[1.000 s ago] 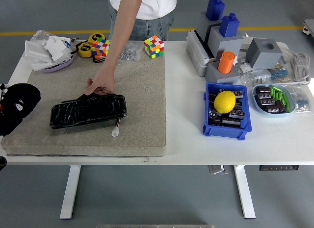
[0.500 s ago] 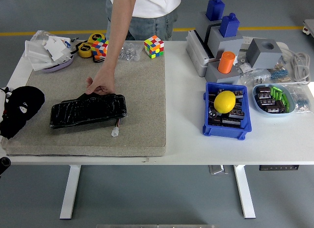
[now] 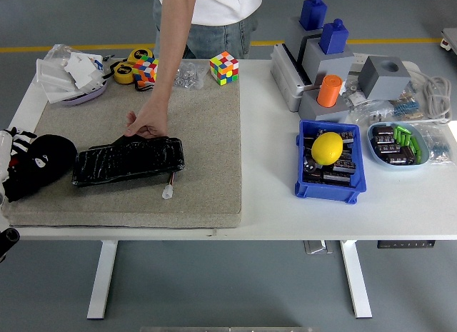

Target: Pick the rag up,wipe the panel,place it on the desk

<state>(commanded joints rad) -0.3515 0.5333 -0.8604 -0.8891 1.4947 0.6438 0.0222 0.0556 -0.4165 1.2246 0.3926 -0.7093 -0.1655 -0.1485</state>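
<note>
A glossy black panel (image 3: pixel 128 161) lies on the beige felt mat (image 3: pixel 207 125), with a white plug (image 3: pixel 168 193) on a short wire at its near right corner. A person's hand (image 3: pixel 146 125) presses down on the panel's far edge. My left hand (image 3: pixel 32 164) comes in from the left edge and is shut on a bunched black rag (image 3: pixel 46 157). The rag sits right at the panel's left end, touching or nearly touching it. The rag hides part of my fingers. The right arm is out of the picture.
Beyond the mat are a purple bowl of white packets (image 3: pixel 71 75), tape rolls (image 3: pixel 125 71), two colour cubes (image 3: pixel 223 66) and a bag of screws (image 3: pixel 187 75). On the right stand a blue bin with a lemon (image 3: pixel 327 148), grey fixtures (image 3: pixel 321 61) and a parts tray (image 3: pixel 400 143).
My left hand with the rag has moved right, from the mat's left edge up to the panel's left end. The person's hand has stayed on the panel.
</note>
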